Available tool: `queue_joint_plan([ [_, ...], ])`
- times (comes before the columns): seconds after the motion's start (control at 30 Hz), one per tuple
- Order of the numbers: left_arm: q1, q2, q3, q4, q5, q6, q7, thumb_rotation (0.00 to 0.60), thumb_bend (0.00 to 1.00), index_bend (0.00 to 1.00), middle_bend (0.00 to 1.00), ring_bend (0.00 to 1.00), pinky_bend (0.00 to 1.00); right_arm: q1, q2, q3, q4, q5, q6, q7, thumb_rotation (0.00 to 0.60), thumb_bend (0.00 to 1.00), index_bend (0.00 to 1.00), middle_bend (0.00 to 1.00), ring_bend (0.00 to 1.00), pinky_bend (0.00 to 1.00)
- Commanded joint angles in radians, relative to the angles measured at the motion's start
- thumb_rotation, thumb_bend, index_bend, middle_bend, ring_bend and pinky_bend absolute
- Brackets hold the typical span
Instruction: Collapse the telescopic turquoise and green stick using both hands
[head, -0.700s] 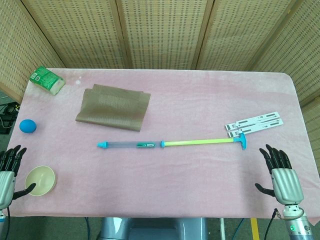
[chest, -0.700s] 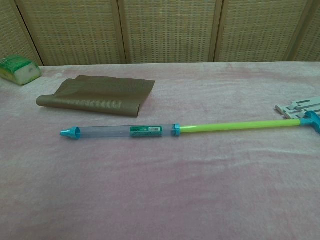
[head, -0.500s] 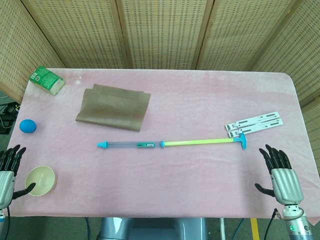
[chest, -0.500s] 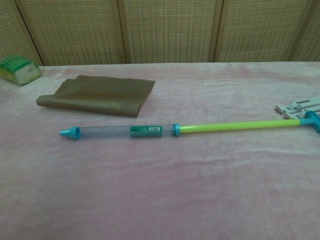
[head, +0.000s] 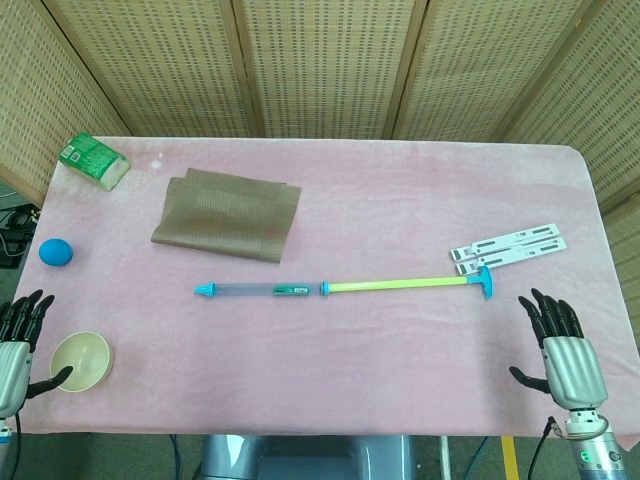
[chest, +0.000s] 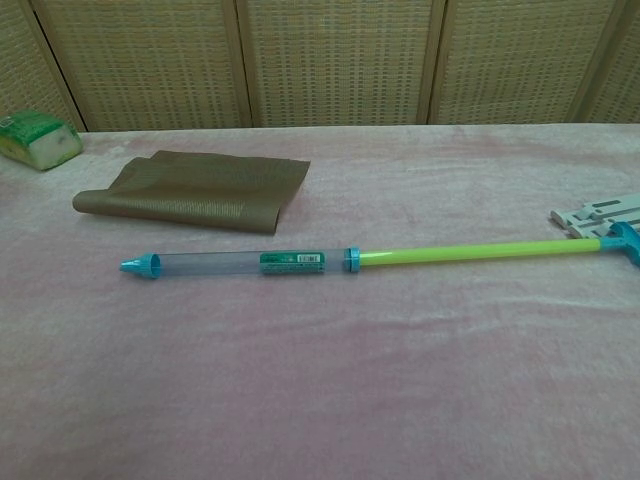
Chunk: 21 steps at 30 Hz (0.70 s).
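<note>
Stick (head: 345, 288) fully extended, flat on pink cloth (head: 380, 200). Just past its handle end, white strips (head: 508, 246); behind it, brown mat (head: 228, 213). Right hand (head: 562, 350) and left hand (head: 15, 350) well clear of stick, fingers spread, holding nothing.

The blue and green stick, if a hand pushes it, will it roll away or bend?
The stick looks like a straight, stiff tube and rod, so it probably won't bend. Being round, it might roll a little, but the crosswise handle at its green end and the soft pink cloth should likely stop it. It seems thin, so probably light.
</note>
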Motion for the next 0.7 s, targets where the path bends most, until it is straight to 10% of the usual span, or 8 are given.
queue_joint_plan([
  [0.03, 0.000, 0.001, -0.002, 0.000, -0.002, -0.003, -0.003, 0.600, 0.05, 0.00, 0.00, 0.00, 0.00, 0.003, -0.003, 0.001, 0.006, -0.001, -0.006, -0.001, 0.600, 0.17, 0.08, 0.00, 0.00, 0.00],
  [0.17, 0.001, 0.002, -0.003, 0.000, -0.003, -0.005, -0.005, 0.600, 0.05, 0.00, 0.00, 0.00, 0.00, 0.014, -0.009, 0.014, 0.010, 0.009, -0.020, -0.011, 0.600, 0.17, 0.16, 0.09, 0.09, 0.15],
  [0.33, 0.003, 0.010, -0.009, -0.010, -0.008, -0.003, -0.018, 0.600, 0.05, 0.00, 0.00, 0.00, 0.00, 0.071, -0.025, 0.094, 0.003, 0.048, -0.043, -0.059, 0.600, 0.17, 0.32, 0.59, 0.60, 0.47],
  [0.7, 0.004, 0.017, -0.022, -0.006, -0.027, -0.014, -0.038, 0.600, 0.05, 0.00, 0.00, 0.00, 0.00, 0.278, -0.069, 0.238, 0.087, 0.304, -0.323, -0.220, 0.600, 0.31, 0.47, 0.99, 0.98, 0.63],
])
